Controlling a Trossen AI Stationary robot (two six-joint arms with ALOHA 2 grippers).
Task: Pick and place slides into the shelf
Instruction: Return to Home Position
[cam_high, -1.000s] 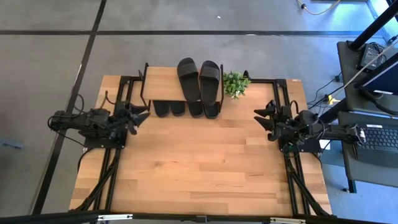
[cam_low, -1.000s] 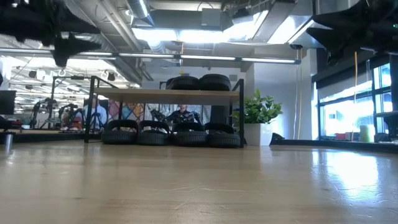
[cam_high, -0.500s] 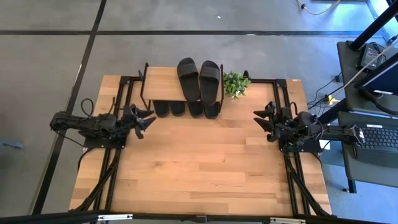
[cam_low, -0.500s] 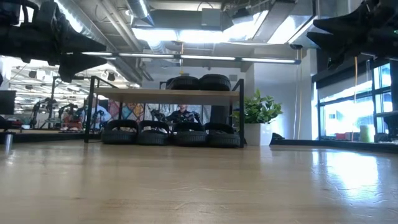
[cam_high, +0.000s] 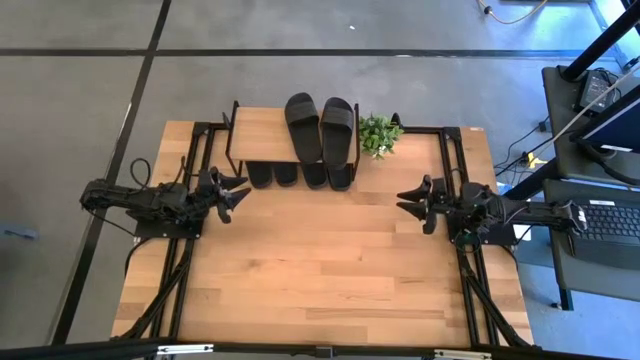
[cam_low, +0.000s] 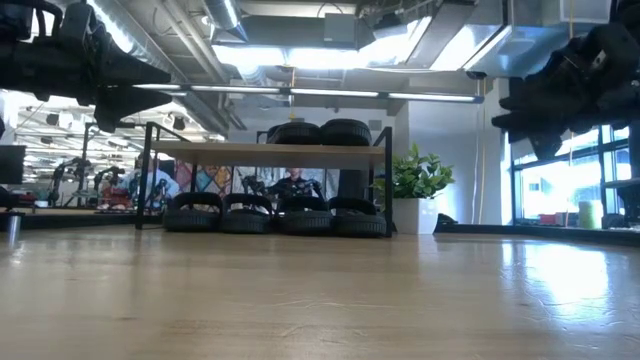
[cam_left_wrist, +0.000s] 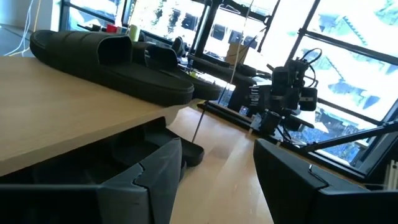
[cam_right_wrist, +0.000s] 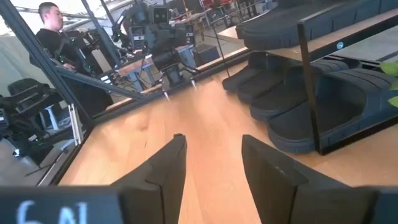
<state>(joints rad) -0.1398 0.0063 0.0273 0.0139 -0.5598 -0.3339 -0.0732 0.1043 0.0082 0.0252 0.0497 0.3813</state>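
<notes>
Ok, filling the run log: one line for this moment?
slides: two atop shelf, four beneath | left gripper: open, empty, left side | right gripper: open, empty, right side

Bright daylight through windows (cam_left_wrist: 348, 56), blown out white. Glare off ceiling strip lights (cam_low: 300, 55). Sheen on tabletop (cam_low: 560, 285); lower shelf (cam_high: 260, 135) shadowed.
</notes>
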